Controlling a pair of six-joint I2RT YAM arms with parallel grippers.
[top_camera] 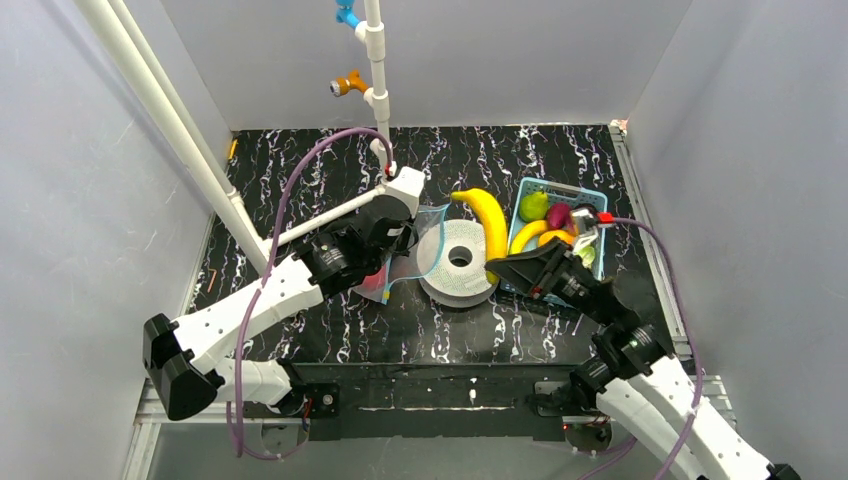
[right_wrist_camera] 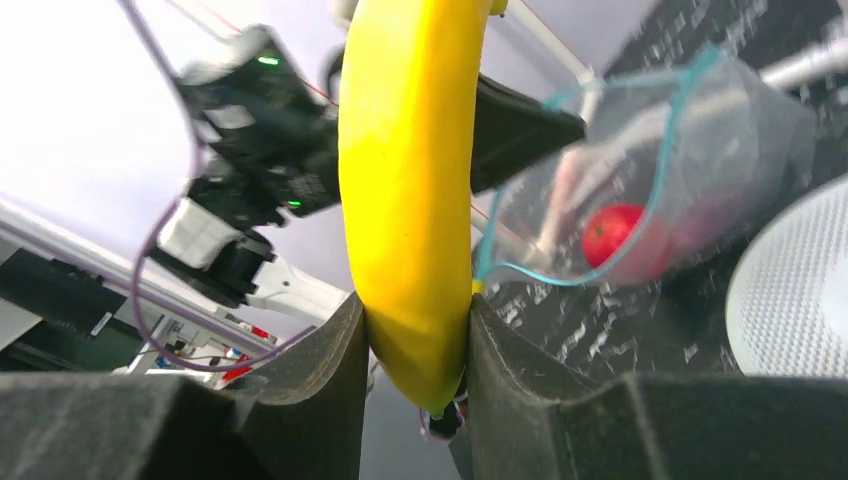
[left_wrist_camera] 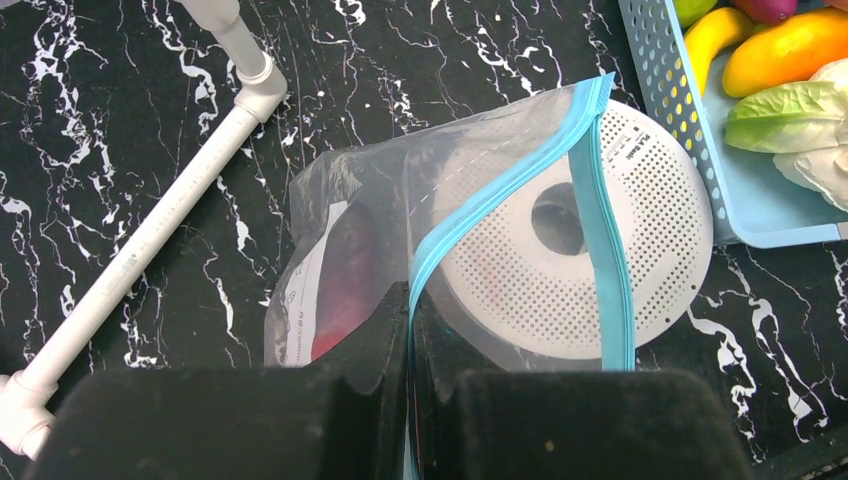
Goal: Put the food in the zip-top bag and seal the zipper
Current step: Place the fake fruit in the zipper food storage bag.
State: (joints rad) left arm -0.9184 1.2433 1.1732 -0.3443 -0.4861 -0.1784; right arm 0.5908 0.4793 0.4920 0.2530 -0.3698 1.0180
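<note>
The clear zip-top bag (left_wrist_camera: 370, 200) lies on the black marble table with its mouth held up. My left gripper (left_wrist_camera: 408, 305) is shut on its teal zipper (left_wrist_camera: 520, 178) edge. A red apple (right_wrist_camera: 615, 235) lies inside the bag. The yellow banana (right_wrist_camera: 410, 180) is pinched at its lower end by my right gripper (right_wrist_camera: 415, 305), upright and just right of the bag's open mouth (top_camera: 430, 235). In the top view the banana (top_camera: 487, 222) hangs over a white perforated disc (top_camera: 458, 262). A green pear (top_camera: 533, 205), purple eggplant (top_camera: 560, 215) and yellow-orange pieces (top_camera: 545, 238) lie in the basket.
The light-blue mesh basket (top_camera: 590, 195) stands at the right and also holds a pale lettuce piece (left_wrist_camera: 790, 110). Part of the bag drapes over the white disc (left_wrist_camera: 650, 250). A white pipe frame (left_wrist_camera: 150, 240) slants across the table left of the bag.
</note>
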